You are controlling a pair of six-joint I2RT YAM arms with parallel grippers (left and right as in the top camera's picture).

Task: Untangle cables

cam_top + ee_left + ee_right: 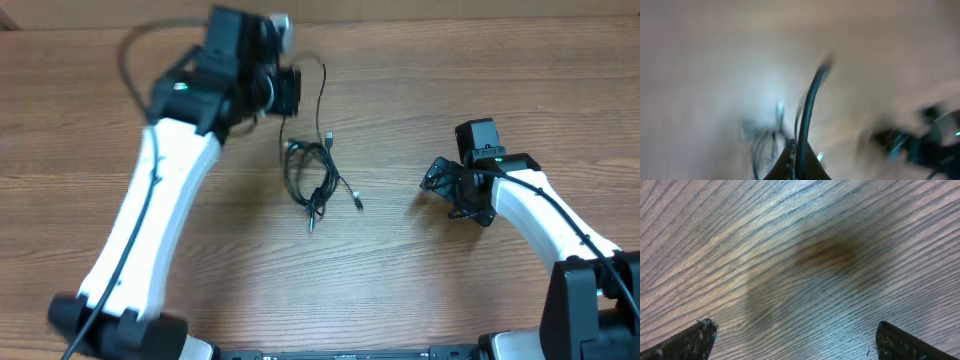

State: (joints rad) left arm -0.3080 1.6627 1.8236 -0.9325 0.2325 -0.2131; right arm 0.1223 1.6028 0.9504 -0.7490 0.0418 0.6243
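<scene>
The cables (310,175) lie as a small black tangle on the wooden table (420,90), with silver-tipped plugs sticking out at its lower end. One thin strand (323,95) rises from the tangle in a loop to my left gripper (288,90), which is lifted above the table's far side. The left wrist view is blurred, but my left gripper (799,147) is shut on a black cable (812,95) running upward, with the tangle (765,142) below. My right gripper (437,180) is to the right of the tangle, apart from it. In its own view the right gripper (796,335) is open over bare wood.
A thicker black wire (130,60) arcs off the left arm at the back left. The right arm (920,140) shows as a dark blur in the left wrist view. Bare wood lies between the tangle and the right gripper.
</scene>
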